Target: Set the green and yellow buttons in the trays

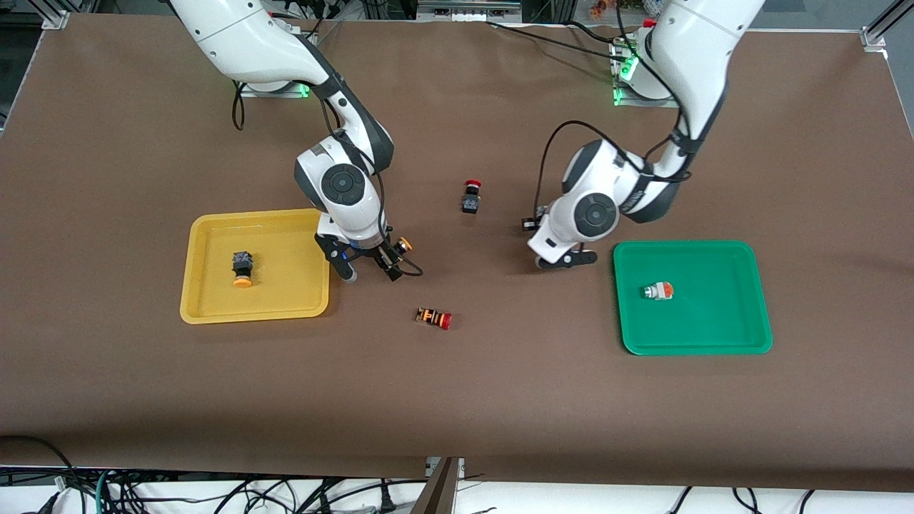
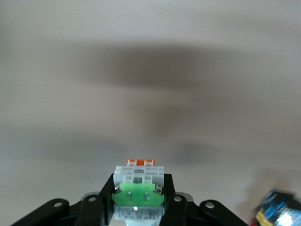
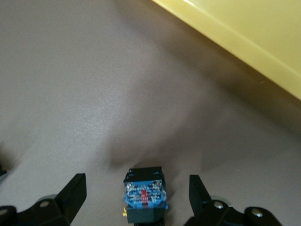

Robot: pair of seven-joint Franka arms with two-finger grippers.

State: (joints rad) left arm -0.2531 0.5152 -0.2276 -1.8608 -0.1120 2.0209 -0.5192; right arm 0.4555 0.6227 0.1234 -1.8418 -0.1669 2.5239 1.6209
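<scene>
From across the table, the right gripper (image 1: 368,270) hangs just beside the yellow tray (image 1: 214,310), at the edge toward the middle of the table, and little shows between its fingers except an orange cap poking out at one side. Its own wrist camera fills that in: the fingers stand wide apart, with a black-bodied yellow-capped button (image 3: 145,196) sitting between them and touching neither. A second black yellow-capped button (image 1: 242,269) lies inside the yellow tray.

The left gripper (image 1: 565,261) hovers over bare table close to the green tray (image 1: 742,348), and from the front I cannot see what it carries. The left wrist view shows it clamped on a pale grey button with a green band (image 2: 138,192).

A pale grey button with orange marking (image 1: 658,290) rests in the green tray. Two red-capped buttons remain on the table, one black-bodied (image 1: 470,198) and one orange-banded (image 1: 434,318).
</scene>
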